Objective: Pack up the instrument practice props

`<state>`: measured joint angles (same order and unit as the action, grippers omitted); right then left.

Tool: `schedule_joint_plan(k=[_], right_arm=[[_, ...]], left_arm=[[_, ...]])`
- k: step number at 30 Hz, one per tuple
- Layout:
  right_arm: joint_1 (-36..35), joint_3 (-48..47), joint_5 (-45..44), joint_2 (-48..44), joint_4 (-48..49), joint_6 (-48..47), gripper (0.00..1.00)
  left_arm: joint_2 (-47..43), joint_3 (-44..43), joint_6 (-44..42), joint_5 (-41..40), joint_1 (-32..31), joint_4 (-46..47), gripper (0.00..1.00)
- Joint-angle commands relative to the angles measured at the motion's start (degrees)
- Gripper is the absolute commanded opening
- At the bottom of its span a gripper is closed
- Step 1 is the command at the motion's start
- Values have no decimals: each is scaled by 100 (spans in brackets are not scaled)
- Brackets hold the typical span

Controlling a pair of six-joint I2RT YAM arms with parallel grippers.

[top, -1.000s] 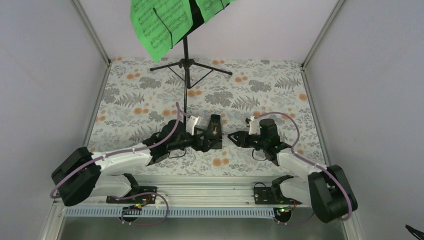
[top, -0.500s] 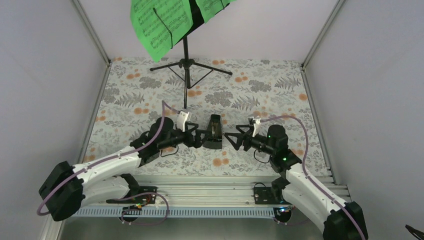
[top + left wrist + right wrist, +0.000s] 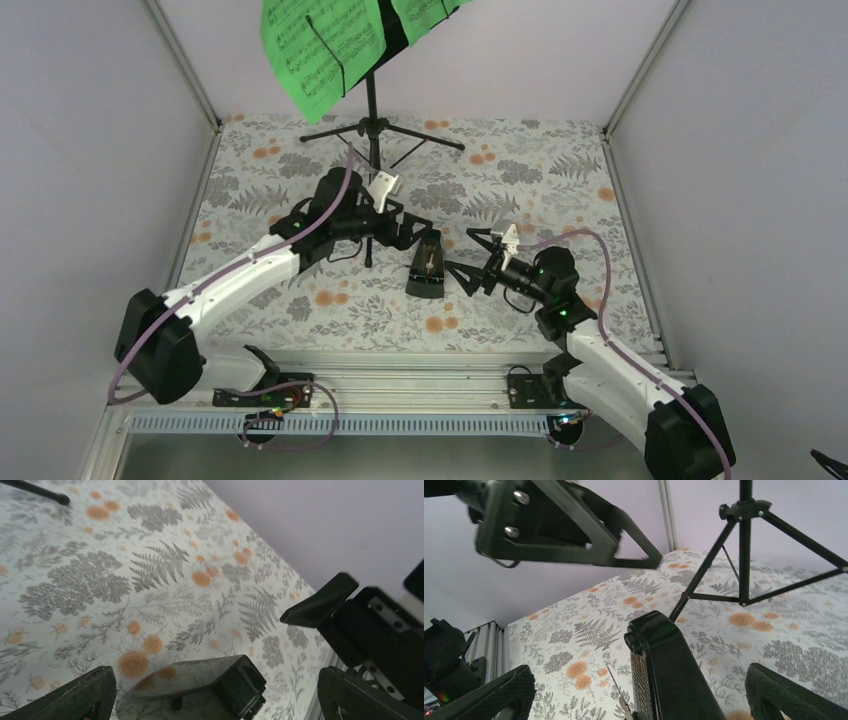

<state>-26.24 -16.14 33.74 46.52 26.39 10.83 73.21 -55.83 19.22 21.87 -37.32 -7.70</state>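
Step in hand: grasping the metronome point(image 3: 427, 268), upright on the table point(image 3: 560, 180) between left gripper point(image 3: 418, 226) and right gripper point(image 3: 462, 256) — both spread apart, holding nothing. Next move likely requires one gripper to close squarely on its sides.

music stand point(image 3: 372, 110) top cut off, sheets point(image 3: 320, 50) cropped

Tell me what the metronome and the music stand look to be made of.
Metronome: probably hard plastic, glossy dark; its face mirrors the floral table cover in the left wrist view. Music stand: likely black-painted metal tubing, going by thin straight legs with a dull sheen.
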Motion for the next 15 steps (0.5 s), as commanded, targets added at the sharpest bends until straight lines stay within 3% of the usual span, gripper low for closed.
schedule_joint_plan(k=[1,7,12,15], right_arm=[[-44,40,386,333,1022,-569,100],[-47,-141,677,910,1386,-834,100],[-42,-384,942,1388,1717,-780,100],[-50,-535,1089,1741,1782,-911,100]], left_arm=[[462,-515,-707,583,40,-733,100],[756,-409,-885,424,154,-280,100],[822,103,-508,1441,466,807,91],[820,176,-451,1791,579,946,84]])
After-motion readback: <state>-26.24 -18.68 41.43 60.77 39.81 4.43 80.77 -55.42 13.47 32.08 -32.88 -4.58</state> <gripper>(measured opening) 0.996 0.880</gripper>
